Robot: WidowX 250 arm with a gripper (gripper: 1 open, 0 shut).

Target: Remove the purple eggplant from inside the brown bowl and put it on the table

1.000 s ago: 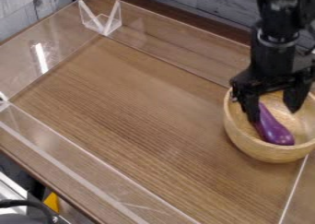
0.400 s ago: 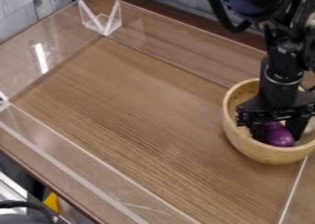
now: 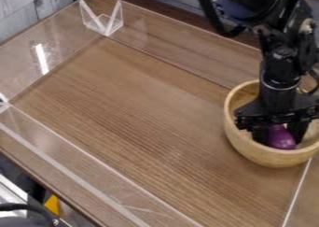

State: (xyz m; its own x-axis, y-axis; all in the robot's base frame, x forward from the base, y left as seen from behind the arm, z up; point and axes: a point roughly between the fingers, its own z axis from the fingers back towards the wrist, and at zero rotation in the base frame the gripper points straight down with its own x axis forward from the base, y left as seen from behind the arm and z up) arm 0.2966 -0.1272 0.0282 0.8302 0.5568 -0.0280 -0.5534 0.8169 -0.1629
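We are at the grasping step, as we judge it: the gripper (image 3: 277, 126) is down inside the bowl (image 3: 240, 145), and its dark fingers are closed on the eggplant (image 3: 283, 138). The eggplant lies in the bowl, low between the fingertips, its glossy purple end showing on the near side while the rest is hidden behind them. Next we would want a straight lift, high enough for the eggplant to pass over the thick rim, then a move across to the table (image 3: 137, 109) and a gentle release. Should the hold be shallow, the smooth skin could slip on the way up.
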